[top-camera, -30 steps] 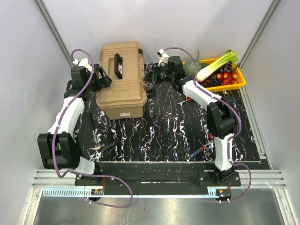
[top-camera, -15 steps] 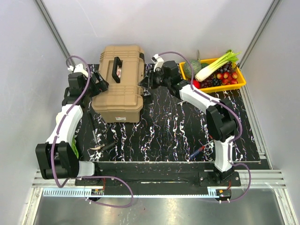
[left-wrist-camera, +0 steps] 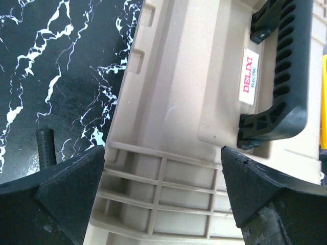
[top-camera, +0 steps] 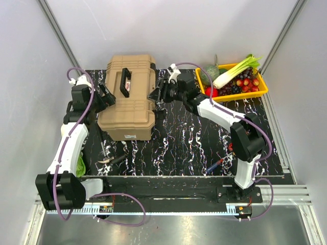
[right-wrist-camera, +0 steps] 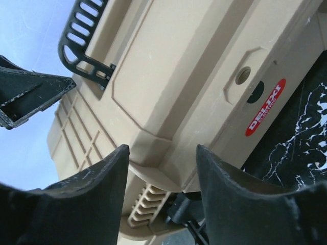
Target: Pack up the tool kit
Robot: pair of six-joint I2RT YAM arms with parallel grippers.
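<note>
Yellow tray [top-camera: 240,95], far right, holds a leek [top-camera: 236,71] and strawberries [top-camera: 248,82]. The tan toolbox [top-camera: 130,97] lies closed between the left gripper [top-camera: 106,94] and right gripper [top-camera: 156,94], both with jaws parted.

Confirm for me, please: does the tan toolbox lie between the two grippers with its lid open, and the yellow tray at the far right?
Not quite: the toolbox lies between the left gripper and the right gripper, but its lid is closed, with the black handle flat on top, as the top external view shows. The yellow tray does sit at the far right.
</note>
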